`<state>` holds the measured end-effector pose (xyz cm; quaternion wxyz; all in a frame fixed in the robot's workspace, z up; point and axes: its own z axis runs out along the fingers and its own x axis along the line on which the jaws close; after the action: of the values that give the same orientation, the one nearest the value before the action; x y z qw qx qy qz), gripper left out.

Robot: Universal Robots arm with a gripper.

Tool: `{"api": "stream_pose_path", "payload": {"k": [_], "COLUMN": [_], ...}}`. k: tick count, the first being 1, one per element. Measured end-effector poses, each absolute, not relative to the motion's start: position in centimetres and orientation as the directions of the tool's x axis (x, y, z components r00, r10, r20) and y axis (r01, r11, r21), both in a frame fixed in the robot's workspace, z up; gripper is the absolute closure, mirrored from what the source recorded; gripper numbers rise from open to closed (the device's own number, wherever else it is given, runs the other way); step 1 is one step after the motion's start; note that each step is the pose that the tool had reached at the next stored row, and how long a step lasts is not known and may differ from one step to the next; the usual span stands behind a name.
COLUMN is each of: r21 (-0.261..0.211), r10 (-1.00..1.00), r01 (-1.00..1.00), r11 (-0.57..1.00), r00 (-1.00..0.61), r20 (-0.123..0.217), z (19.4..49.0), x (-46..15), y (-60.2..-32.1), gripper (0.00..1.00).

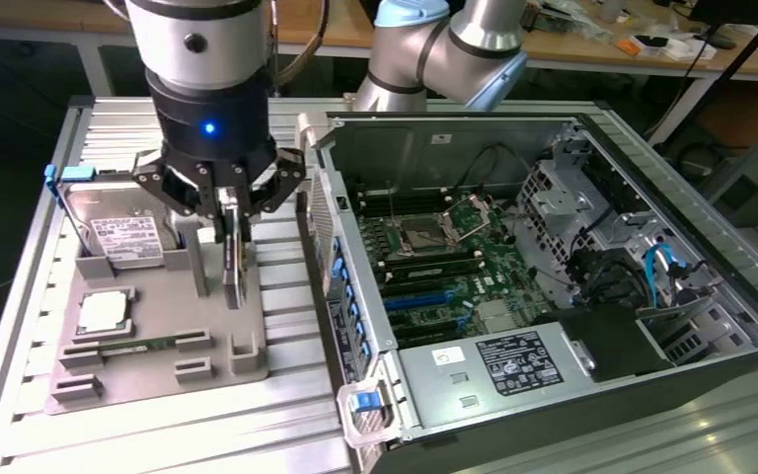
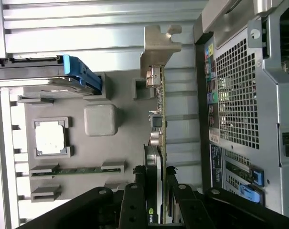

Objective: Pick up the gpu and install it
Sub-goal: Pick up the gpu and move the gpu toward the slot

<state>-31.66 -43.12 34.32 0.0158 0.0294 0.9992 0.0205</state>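
The gpu (image 1: 233,278) hangs on edge above the grey fixture tray (image 1: 155,370), a thin card seen edge-on. My gripper (image 1: 230,235) holds it from above, its black fingers (image 1: 205,193) pressed against both faces of the card. In the wrist view the gpu (image 2: 159,119) runs away from the gripper (image 2: 156,186), with its silver end bracket (image 2: 158,45) at the far end and the black cooler between the fingers (image 2: 134,195). The card has left the tray.
On the tray lie a silver hard drive (image 1: 122,232), a CPU (image 1: 103,311) and a narrow memory stick (image 1: 135,346). The open computer case (image 1: 695,247) stands to the exterior view's right, motherboard with blue slots (image 1: 425,296) exposed. Its perforated rear wall (image 2: 240,95) is close beside the card.
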Motion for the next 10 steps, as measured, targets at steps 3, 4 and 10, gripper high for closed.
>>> {"api": "stream_pose_path", "payload": {"k": [3, 4, 10], "r21": [0.042, 0.042, 0.041], "r10": [0.060, 0.060, 0.059], "r01": [0.058, 0.058, 0.058], "r11": [0.997, 0.997, 0.997], "r00": [-0.998, -0.998, -0.998], "r20": [-0.030, -0.030, -0.030], "z": [35.6, 36.1, 39.1], "x": [-31.7, -31.7, -31.7], "y": [-43.1, -43.1, -43.1], "gripper": [0.73, 0.73, 0.73]}}
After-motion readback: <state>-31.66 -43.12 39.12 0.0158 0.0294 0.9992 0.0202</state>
